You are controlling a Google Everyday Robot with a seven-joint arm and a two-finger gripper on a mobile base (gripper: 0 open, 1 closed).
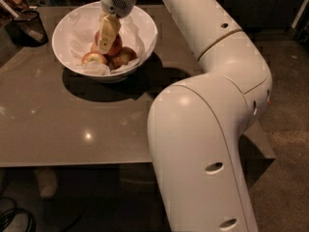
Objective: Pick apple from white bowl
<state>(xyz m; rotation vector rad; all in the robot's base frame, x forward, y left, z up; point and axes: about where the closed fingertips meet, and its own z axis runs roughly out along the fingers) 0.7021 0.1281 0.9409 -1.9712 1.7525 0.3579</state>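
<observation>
Reaching down into the bowl, by the look of it: grasp stage of the pick, lift not yet begun.

Largest in view, the white arm (207,129), bulky at the elbow in the foreground and stretching away toward the far left. Beneath it, the glossy brown table (72,124).

Toward the table's far left, the white bowl (145,30), wide and round, lined with crumpled paper (77,40). Just beyond the bowl at the left edge, apart from it, a dark mesh cup (29,25).

Inside the bowl, 3 apples so far as can be made out. Near the middle, the apple (116,46), deep red and the biggest, sitting behind 2 paler apples (94,58) at the front.

Smallest, the gripper (105,45), hanging nose-down within the rim, its tan lower part lying across the left face of the apple. Touching or just short of it: cannot tell. Spread, closed or clamped on the fruit: cannot tell either, with only 1 side on show.

Next, judging from this: securing a firm hold on the apple, then rising straight up clear of the rim, without dragging the paper or knocking the paler fruit.
</observation>
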